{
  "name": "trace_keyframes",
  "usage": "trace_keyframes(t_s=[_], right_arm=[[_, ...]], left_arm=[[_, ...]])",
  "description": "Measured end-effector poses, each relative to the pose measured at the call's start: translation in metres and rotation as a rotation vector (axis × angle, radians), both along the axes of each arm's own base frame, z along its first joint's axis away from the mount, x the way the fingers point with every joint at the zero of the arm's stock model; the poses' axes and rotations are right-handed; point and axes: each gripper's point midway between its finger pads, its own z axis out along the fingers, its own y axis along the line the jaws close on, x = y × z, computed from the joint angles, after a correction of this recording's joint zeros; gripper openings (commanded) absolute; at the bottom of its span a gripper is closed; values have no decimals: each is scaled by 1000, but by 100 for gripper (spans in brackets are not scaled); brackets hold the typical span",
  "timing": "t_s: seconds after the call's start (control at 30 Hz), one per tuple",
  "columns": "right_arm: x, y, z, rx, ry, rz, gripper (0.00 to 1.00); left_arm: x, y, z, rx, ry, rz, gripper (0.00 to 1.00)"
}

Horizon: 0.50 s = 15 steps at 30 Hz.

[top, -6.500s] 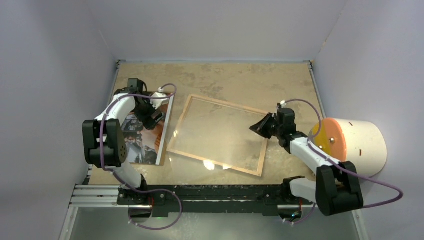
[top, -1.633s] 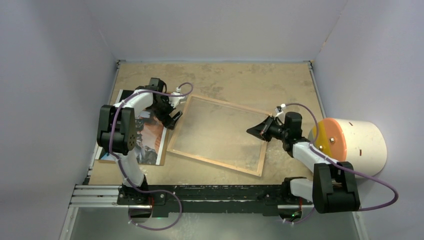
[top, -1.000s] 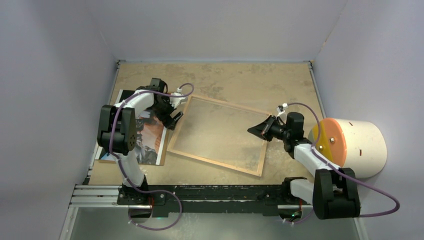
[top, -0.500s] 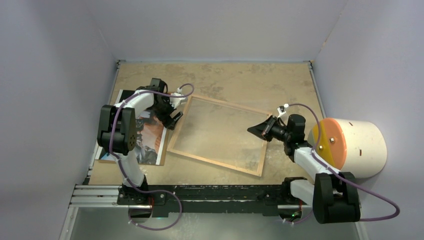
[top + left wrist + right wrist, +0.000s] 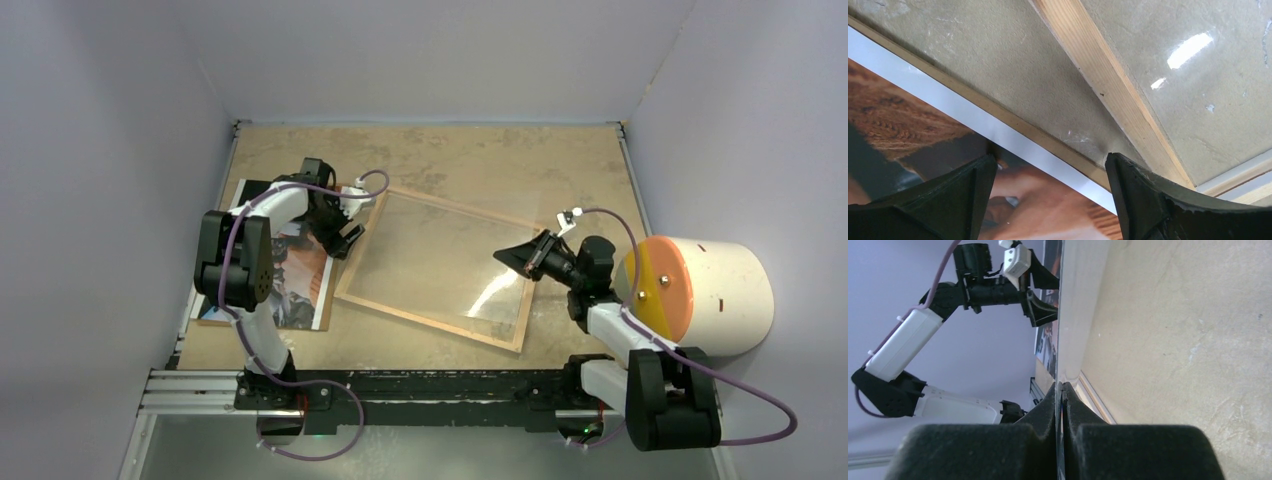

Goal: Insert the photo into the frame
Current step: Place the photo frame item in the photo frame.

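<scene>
One photo (image 5: pixel 300 285), one frame (image 5: pixel 430 324), one clear sheet (image 5: pixel 430 250), one white drum (image 5: pixel 725 290), two arms (image 5: pixel 232 262) (image 5: pixel 625 335).

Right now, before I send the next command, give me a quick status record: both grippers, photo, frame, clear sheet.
frame: wood-coloured face up, mid-table
photo: lies left of the frame, not yet inserted
clear sheet: across the frame's opening, showing glare
left gripper: open, above the photo's edge beside the frame
right gripper: shut on the clear sheet's right edge
</scene>
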Motion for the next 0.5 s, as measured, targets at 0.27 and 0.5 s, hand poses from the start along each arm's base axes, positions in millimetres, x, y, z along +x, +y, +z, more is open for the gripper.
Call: trace_keyframes(t_s=[0.27, 0.5], right_arm=[[-3, 5, 26, 76, -94, 30, 0], [-4, 7, 33, 119, -112, 42, 0]], left_arm=[[0, 0, -1, 3, -7, -8, 82], [0, 1, -1, 6, -13, -24, 80]])
